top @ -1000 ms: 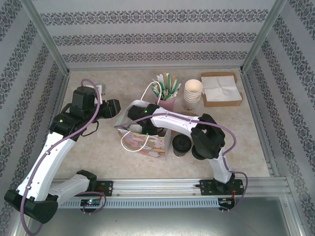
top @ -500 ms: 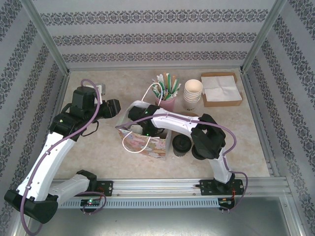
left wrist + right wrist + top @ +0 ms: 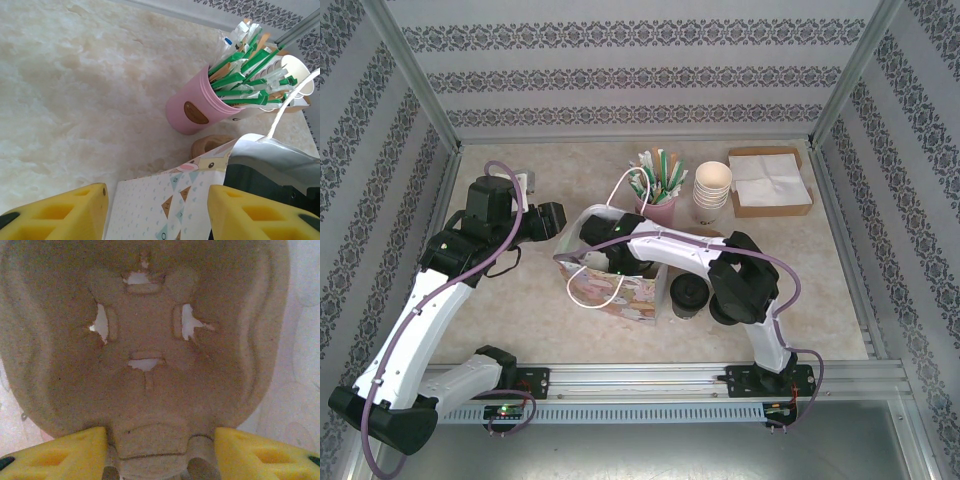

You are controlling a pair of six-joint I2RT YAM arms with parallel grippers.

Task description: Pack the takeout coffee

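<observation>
The takeout coffee [image 3: 688,295], a small cup under a round black lid, stands on the table just right of the patterned paper bag [image 3: 620,290]. My right gripper [image 3: 607,250] reaches down into the bag. In the right wrist view a brown moulded pulp cup carrier [image 3: 145,340] lies right in front, its near edge between the fingers of my right gripper [image 3: 160,437], whose jaws stand apart. My left gripper [image 3: 558,220] hovers at the bag's left end. The bag's end wall [image 3: 150,215] lies beyond and below the part-open fingers of my left gripper [image 3: 157,192]; nothing is between them.
A pink cup of green-wrapped sticks [image 3: 658,205] stands just behind the bag. A stack of cream paper cups [image 3: 712,190] is to its right, and a box of napkins [image 3: 770,182] sits at the back right. Metal frame posts line both sides.
Hardly anything differs in the top view. The right gripper stays inside the bag with only a slight shift, and the left arm has not moved.
</observation>
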